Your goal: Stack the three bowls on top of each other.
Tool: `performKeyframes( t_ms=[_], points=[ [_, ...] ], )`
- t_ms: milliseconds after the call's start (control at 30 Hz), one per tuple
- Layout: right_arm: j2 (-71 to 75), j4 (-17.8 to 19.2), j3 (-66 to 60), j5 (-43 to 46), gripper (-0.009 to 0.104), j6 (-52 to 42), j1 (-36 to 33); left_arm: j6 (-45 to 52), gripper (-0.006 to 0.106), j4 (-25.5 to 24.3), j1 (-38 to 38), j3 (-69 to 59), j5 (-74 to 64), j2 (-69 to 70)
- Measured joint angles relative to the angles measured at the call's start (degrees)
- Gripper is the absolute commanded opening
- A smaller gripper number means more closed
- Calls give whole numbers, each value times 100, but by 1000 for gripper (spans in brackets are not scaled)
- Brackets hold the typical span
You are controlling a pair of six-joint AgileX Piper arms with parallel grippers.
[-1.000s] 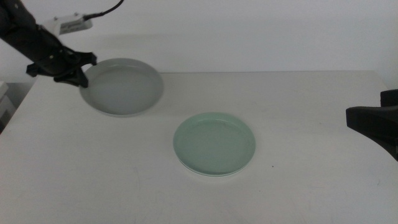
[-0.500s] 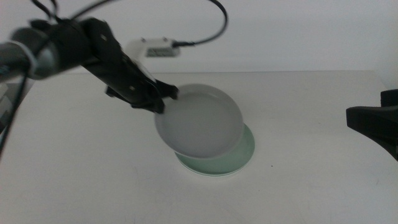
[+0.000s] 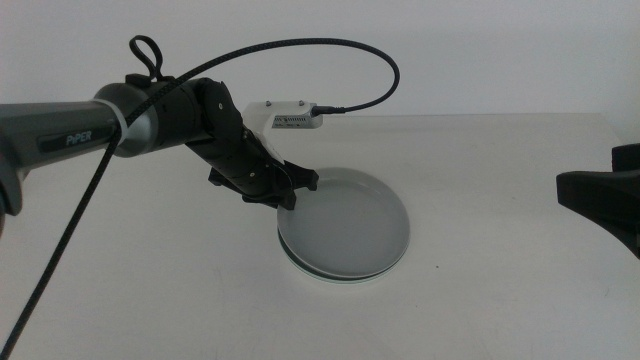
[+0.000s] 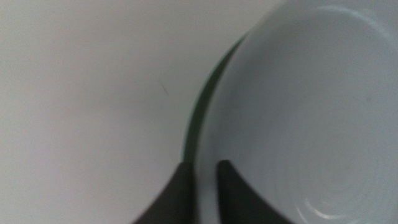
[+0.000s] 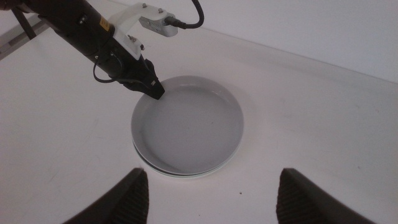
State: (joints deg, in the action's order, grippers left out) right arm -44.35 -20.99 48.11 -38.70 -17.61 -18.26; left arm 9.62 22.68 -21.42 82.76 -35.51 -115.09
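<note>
left tool (image 3: 287, 197): jaws narrow, opening around far-left rim of grey-blue bowl (image 3: 350, 222) | grey-blue bowl: sits on pale mint green bowl (image 4: 198, 119), mid-surface (image 3: 480, 290) | white bowl: cannot tell | right tool (image 5: 208, 190): jaws wide, holding nothing, above the surface's right edge
</note>
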Motion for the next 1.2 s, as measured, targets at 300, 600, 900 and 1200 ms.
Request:
performKeyframes(
  t_ms=[300, 600, 900, 1200],
  points=[
    [0, 0, 0, 0, 52, 0, 0, 338, 105, -24, 159, 0, -242, 825],
    [0, -5, 0, 0, 52, 0, 0, 421, 105, -445, 1206, 0, -1250, 2692],
    [0, -5, 0, 0, 52, 0, 0, 396, 105, -1082, 2027, 0, -1407, 3346],
    [0, -5, 0, 0, 52, 0, 0, 260, 105, -1095, 2118, -13, -1766, 3554]
  ],
)
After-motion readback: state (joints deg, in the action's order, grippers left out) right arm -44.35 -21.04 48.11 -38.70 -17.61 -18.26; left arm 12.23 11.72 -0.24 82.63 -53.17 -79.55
